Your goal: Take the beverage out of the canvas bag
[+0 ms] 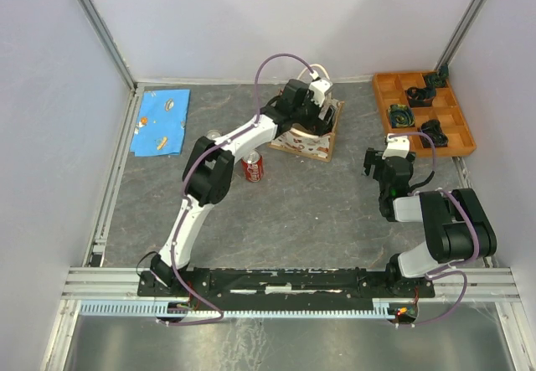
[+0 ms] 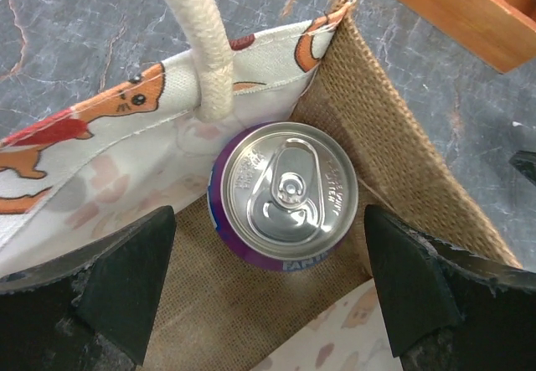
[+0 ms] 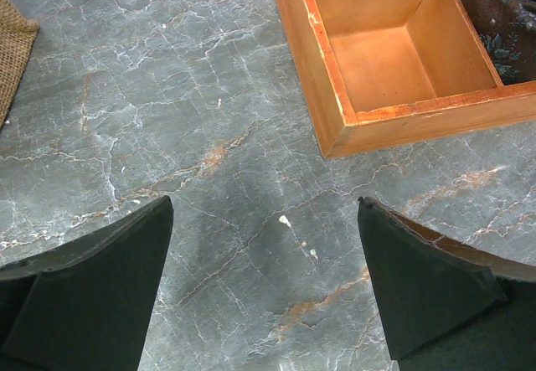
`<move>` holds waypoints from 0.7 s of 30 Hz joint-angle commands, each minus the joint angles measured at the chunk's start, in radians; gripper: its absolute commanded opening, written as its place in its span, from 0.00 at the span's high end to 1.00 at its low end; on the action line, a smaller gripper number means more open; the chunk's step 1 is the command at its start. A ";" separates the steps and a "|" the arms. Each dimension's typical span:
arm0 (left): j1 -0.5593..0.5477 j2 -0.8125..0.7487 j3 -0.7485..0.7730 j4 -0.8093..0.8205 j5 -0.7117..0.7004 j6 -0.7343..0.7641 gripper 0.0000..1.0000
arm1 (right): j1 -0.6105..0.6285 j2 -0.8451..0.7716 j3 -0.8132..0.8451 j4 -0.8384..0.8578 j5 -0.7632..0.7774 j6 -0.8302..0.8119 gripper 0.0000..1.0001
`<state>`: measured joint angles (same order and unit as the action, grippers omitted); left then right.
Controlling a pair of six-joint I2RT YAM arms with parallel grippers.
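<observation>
The canvas bag (image 1: 303, 139) stands at the back middle of the table, cream with orange and red prints. In the left wrist view its printed wall (image 2: 100, 149), burlap lining (image 2: 394, 145) and one cream handle (image 2: 205, 44) show. A purple Fanta can (image 2: 285, 193) stands upright inside, silver top up. My left gripper (image 2: 268, 283) is open just above the bag's mouth, with the can a little ahead of its fingers (image 2: 117, 291) and not touched. From above it (image 1: 311, 113) sits over the bag. My right gripper (image 3: 264, 279) is open and empty over bare table (image 1: 378, 163).
A red soda can (image 1: 252, 168) stands left of the bag, with a second can (image 1: 214, 135) behind the left arm. A blue printed cloth (image 1: 162, 122) lies at the back left. An orange compartment tray (image 1: 459, 141) with dark parts stands at the back right; its corner (image 3: 335, 95) is near my right gripper.
</observation>
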<state>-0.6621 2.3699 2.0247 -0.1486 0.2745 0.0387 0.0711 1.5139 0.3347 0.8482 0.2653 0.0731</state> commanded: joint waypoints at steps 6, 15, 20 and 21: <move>-0.013 0.093 0.117 -0.014 -0.050 0.040 0.01 | 0.000 0.000 0.029 0.025 -0.006 -0.014 0.01; -0.012 0.097 0.125 0.024 -0.088 0.032 0.34 | 0.000 0.000 0.029 0.025 -0.006 -0.014 0.01; -0.011 0.085 0.118 0.015 -0.094 0.038 0.81 | 0.000 0.000 0.028 0.025 -0.006 -0.015 0.01; -0.012 0.080 0.116 0.012 -0.098 0.041 0.88 | 0.001 0.000 0.029 0.025 -0.006 -0.014 0.01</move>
<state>-0.6754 2.4607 2.1029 -0.1665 0.2012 0.0505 0.0711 1.5139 0.3347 0.8482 0.2657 0.0727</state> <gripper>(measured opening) 0.708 0.991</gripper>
